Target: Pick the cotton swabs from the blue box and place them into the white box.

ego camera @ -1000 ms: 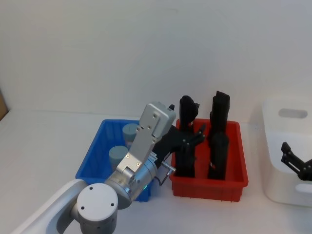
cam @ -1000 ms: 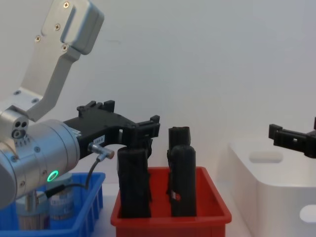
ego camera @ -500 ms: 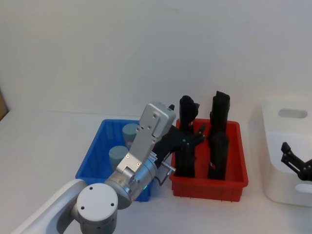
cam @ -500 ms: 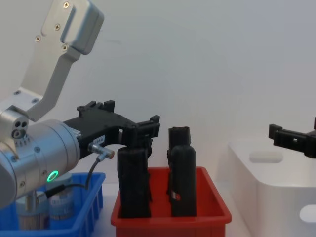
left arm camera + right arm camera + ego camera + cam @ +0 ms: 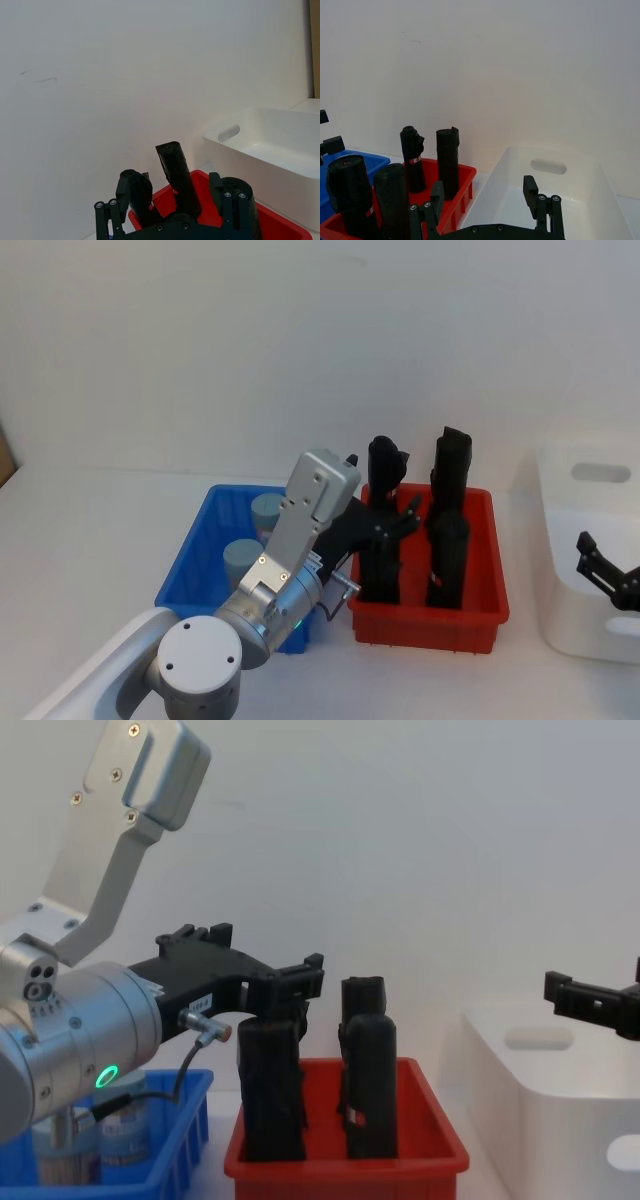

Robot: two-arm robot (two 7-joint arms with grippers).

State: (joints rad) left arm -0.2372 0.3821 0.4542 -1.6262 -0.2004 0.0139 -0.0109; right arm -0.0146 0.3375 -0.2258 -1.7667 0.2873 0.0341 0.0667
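The cotton swabs [image 5: 243, 557] stand in the blue box [image 5: 193, 552], the left gripper [image 5: 403, 517] spread empty just past its right rim. I'd centre it over one of them before descending; the right gripper [image 5: 483, 192], also spread, idles over the white box [image 5: 570, 620], farther right.

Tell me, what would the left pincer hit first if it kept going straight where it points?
Most likely a black roll standing in the red bin, straight ahead of the open left pincer; how far off it stands is hard to judge.
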